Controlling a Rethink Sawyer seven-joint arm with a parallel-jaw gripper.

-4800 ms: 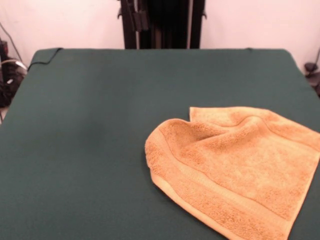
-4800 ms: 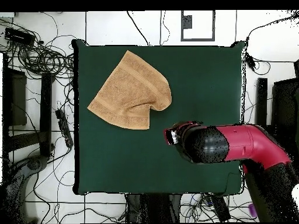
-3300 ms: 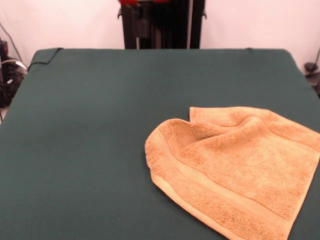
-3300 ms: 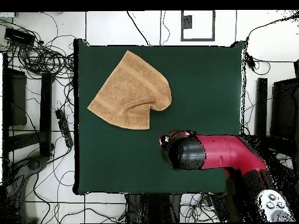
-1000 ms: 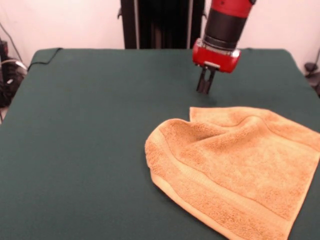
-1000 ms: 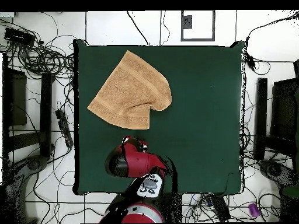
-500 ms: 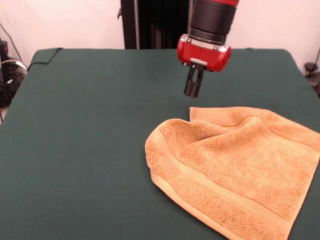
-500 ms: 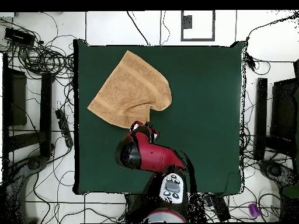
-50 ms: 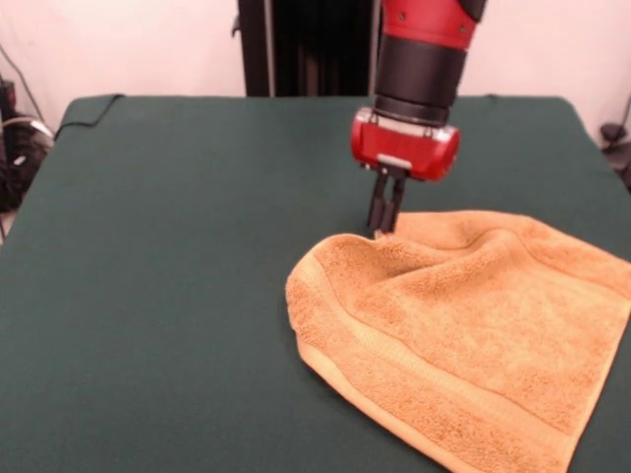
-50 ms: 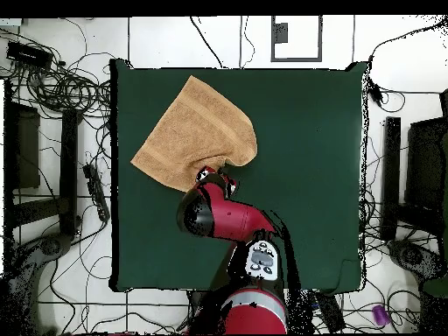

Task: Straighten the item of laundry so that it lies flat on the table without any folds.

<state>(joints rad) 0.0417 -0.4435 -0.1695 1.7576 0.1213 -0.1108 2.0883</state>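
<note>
I have the pincer (image 9: 382, 229) down at the far edge of the orange-tan towel (image 9: 463, 325), right at the notch where one corner is folded under and the cloth humps up. Its two fingers (image 9: 376, 211) hang nearly together, tips at the cloth, but I cannot tell if they have pinched terry yet. That notch is, I judge, the sensible place to take hold, since pulling it out should undo the fold.

The towel lies on the near right part of the desk (image 9: 168, 256), its right corner close to the desk's right edge and its near edge running off the front view's bottom. Bare green cloth stretches left and far, so dragging that way has plenty of room.
</note>
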